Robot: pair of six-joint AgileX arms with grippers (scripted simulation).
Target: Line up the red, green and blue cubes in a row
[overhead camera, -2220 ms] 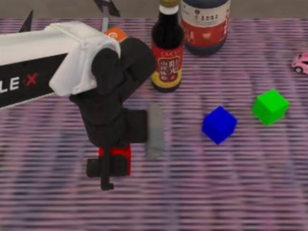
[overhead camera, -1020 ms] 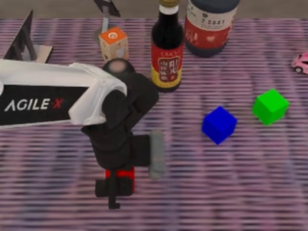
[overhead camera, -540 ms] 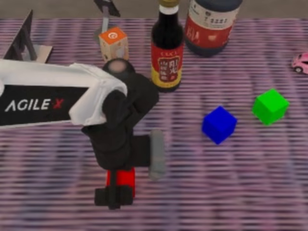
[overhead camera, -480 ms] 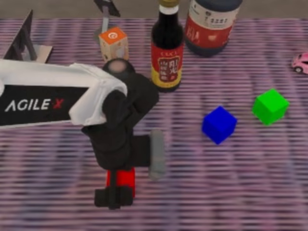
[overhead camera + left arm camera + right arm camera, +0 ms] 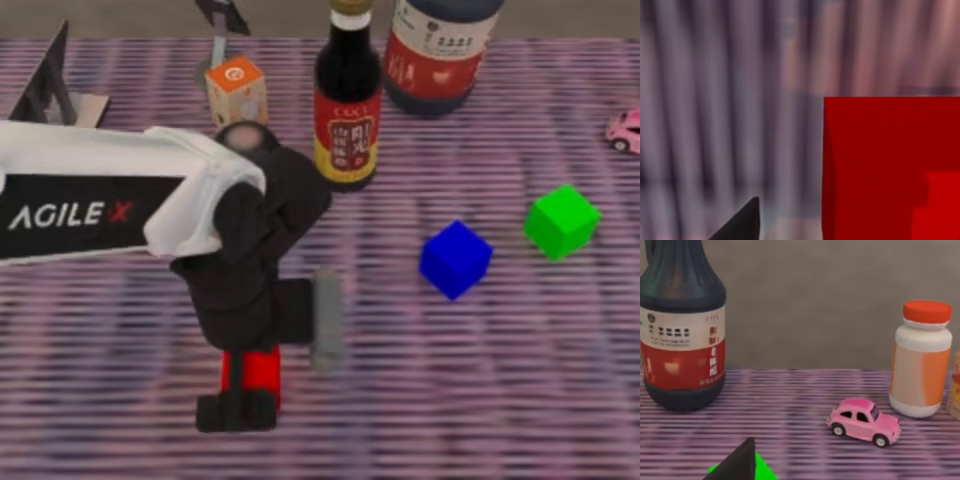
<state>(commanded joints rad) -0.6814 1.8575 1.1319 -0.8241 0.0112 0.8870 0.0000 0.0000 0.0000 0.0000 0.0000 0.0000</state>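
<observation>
The AgileX left arm reaches over the table's left half, its left gripper (image 5: 237, 411) over the red cube (image 5: 251, 368) near the front edge. The blue cube (image 5: 455, 259) and green cube (image 5: 562, 221) sit untouched at right, near each other but apart, so no row is formed yet; the right arm's gripper state cannot be told.

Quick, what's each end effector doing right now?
Left end effector: over the red cube; open or shut cannot be told.
Right end effector: only one fingertip shows; cannot be told.

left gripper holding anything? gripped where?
The left gripper is at the red cube near the table's front, fingers at its sides, but whether they clamp it cannot be told.
</observation>
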